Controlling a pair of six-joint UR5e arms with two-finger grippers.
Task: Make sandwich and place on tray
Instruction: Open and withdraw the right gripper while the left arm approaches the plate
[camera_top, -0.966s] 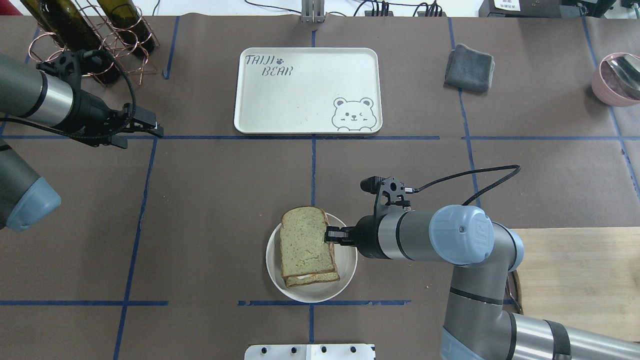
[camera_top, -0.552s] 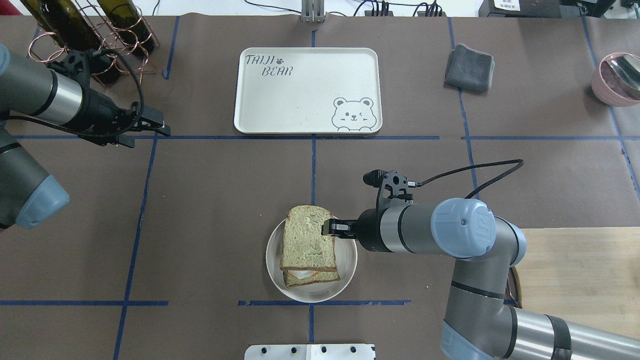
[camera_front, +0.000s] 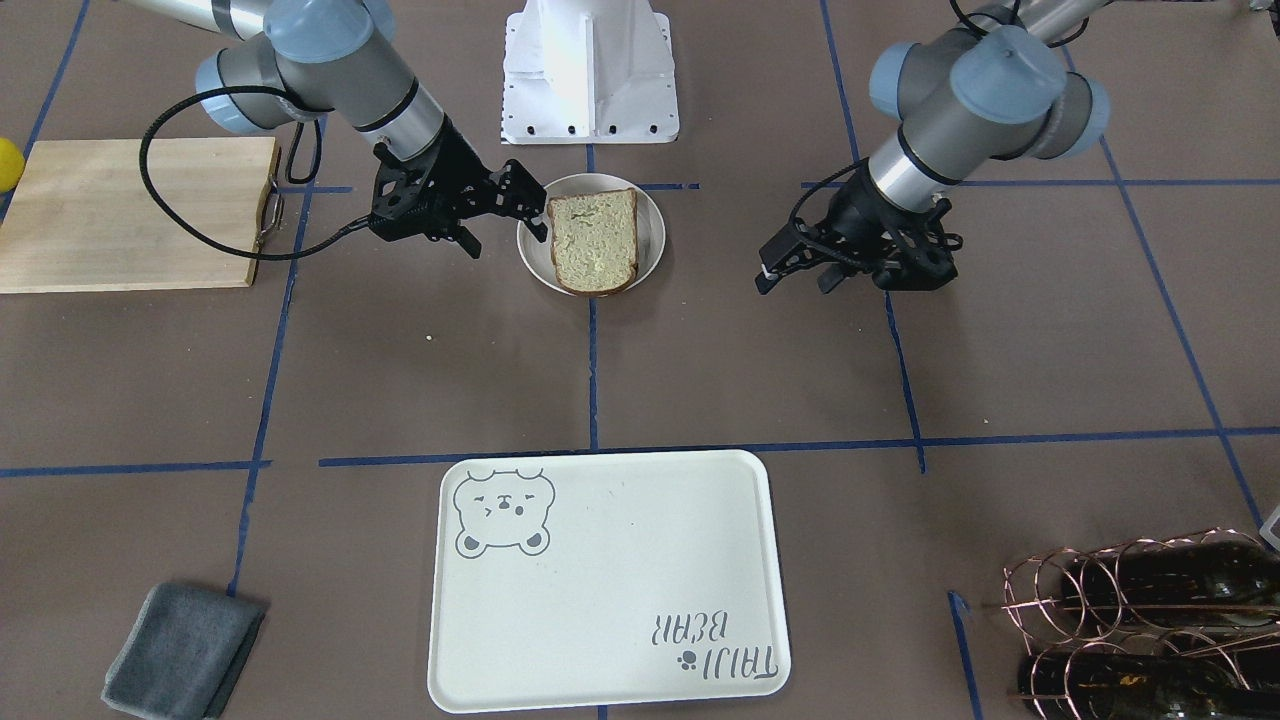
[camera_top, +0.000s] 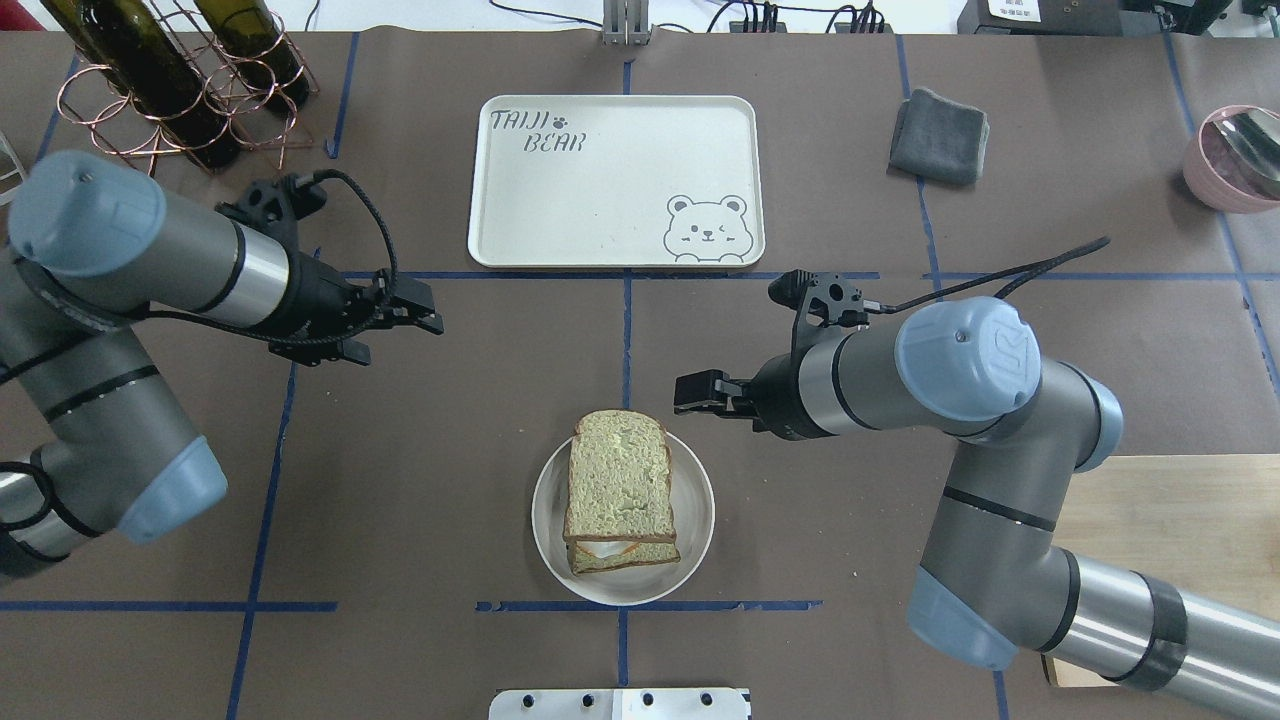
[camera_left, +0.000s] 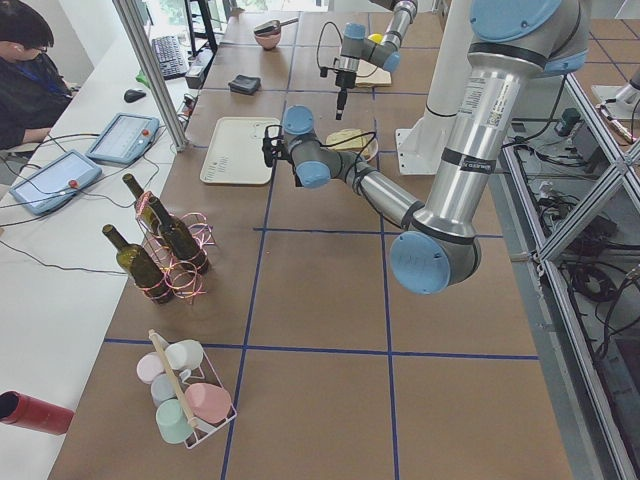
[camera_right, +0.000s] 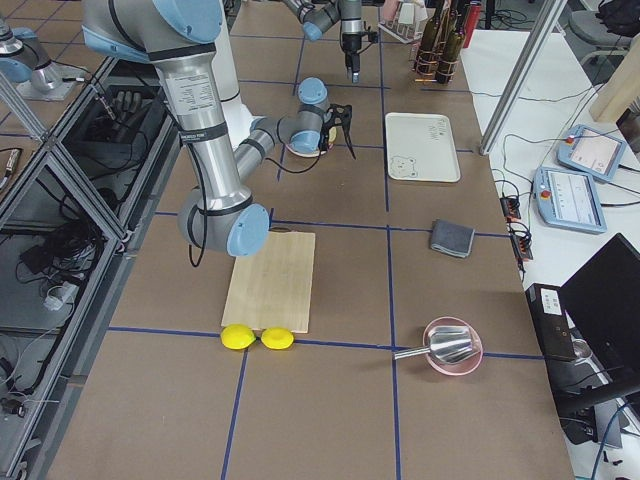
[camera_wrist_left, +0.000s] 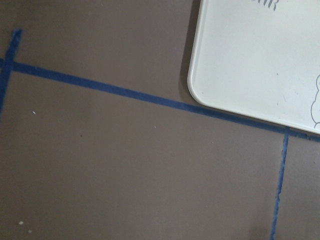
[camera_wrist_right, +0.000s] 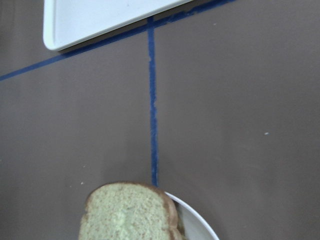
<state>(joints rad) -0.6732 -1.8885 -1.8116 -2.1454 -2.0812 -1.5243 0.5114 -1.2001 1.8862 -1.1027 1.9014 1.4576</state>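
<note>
The sandwich (camera_top: 618, 488) lies in its small round white dish (camera_top: 548, 525) near the table's front centre. Its top slice is flat over the egg and the lower slice. It also shows in the front-facing view (camera_front: 593, 240) and in the right wrist view (camera_wrist_right: 127, 212). My right gripper (camera_top: 683, 393) is open and empty, just beyond the dish's far right edge and apart from the bread. My left gripper (camera_top: 432, 311) is open and empty over bare table, left of centre. The cream tray (camera_top: 610, 180) with the bear drawing lies empty at the far centre.
A wooden cutting board (camera_top: 1160, 540) lies at the front right. A grey cloth (camera_top: 940, 135) lies right of the tray. Wine bottles in a copper rack (camera_top: 180, 80) stand at the far left. A pink bowl (camera_top: 1235, 160) with a spoon sits at the far right.
My right gripper has let go of the top slice and pulled back up and away from the dish. The slice now lies flat. My left arm has swung in toward the centre.
</note>
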